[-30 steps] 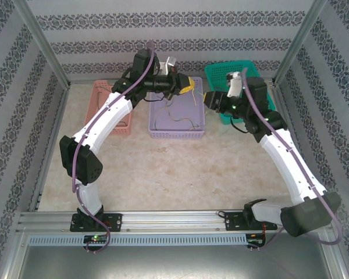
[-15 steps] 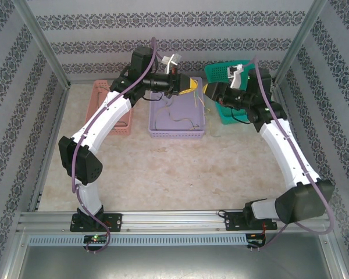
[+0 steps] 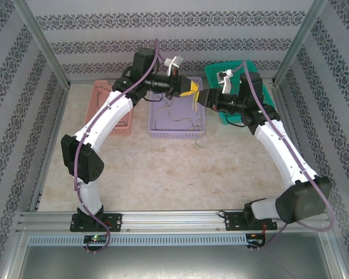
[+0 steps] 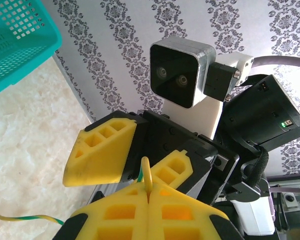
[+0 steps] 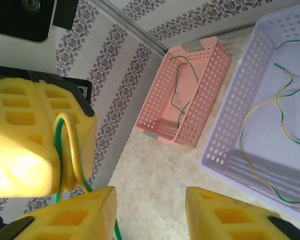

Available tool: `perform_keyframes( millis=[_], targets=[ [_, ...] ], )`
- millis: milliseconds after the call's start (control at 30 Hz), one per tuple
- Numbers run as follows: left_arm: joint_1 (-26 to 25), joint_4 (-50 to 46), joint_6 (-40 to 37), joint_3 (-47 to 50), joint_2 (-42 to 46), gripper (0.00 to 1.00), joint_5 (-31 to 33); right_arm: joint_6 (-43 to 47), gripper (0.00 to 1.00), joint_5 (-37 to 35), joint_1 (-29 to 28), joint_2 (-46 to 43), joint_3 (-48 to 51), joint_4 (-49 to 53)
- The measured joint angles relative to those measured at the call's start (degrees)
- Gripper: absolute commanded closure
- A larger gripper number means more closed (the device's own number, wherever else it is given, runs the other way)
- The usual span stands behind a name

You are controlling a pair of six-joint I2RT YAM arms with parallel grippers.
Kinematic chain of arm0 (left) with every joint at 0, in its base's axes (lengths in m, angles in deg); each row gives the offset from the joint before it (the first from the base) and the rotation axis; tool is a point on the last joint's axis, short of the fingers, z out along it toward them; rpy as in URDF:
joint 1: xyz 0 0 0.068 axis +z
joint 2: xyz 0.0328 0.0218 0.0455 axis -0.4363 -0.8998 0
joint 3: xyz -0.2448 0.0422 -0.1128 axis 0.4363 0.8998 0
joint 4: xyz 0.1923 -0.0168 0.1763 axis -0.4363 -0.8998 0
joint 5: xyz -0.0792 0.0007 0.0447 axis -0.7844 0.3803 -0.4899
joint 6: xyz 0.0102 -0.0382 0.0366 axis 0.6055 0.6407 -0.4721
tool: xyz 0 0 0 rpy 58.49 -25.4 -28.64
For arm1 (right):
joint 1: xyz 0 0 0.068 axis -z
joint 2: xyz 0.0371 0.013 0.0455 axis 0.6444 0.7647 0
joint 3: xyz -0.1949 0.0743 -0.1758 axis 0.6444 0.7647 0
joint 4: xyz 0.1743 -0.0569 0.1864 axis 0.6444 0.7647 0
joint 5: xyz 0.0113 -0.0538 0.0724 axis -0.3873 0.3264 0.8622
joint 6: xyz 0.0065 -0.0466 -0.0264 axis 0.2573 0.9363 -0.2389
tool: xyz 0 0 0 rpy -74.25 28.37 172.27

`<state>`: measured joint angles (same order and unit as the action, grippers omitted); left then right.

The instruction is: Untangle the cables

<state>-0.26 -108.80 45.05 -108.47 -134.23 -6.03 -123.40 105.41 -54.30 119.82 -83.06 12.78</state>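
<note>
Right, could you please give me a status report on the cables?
Left claw shut on yellow-green cable, held above purple basket. Right claw open close beside it, no grip. Loose cables lying in basket. Nothing blocking.

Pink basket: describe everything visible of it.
The pink basket is a long rectangular plastic crate, its walls perforated and floor solid, with a greyish tab at each end. It stands upright on the marbled table at the far left, apart from the lilac basket beside it. One thin dark green cable lies looped inside. From above, the left arm crosses over it.
</note>
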Motion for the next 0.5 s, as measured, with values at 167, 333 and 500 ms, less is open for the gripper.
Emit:
perform_keyframes(
  millis=[167, 333, 500],
  targets=[
    [0.1, -1.7, -0.7, -2.4, -0.9, 1.0, 0.3, 1.6, 0.55, -1.2, -1.1, -0.9, 1.7, 0.0],
    [0.3, -2.3, -1.3, -3.1, -1.0, 1.0, 0.3, 3.5, 0.54, -2.2, -2.3, -2.4, 3.3, 0.3],
    [0.6, -4.0, -2.1, -3.4, -1.1, 1.0, 0.3, 3.8, 0.54, -3.3, -3.7, -2.4, 4.0, 0.2]
  ],
)
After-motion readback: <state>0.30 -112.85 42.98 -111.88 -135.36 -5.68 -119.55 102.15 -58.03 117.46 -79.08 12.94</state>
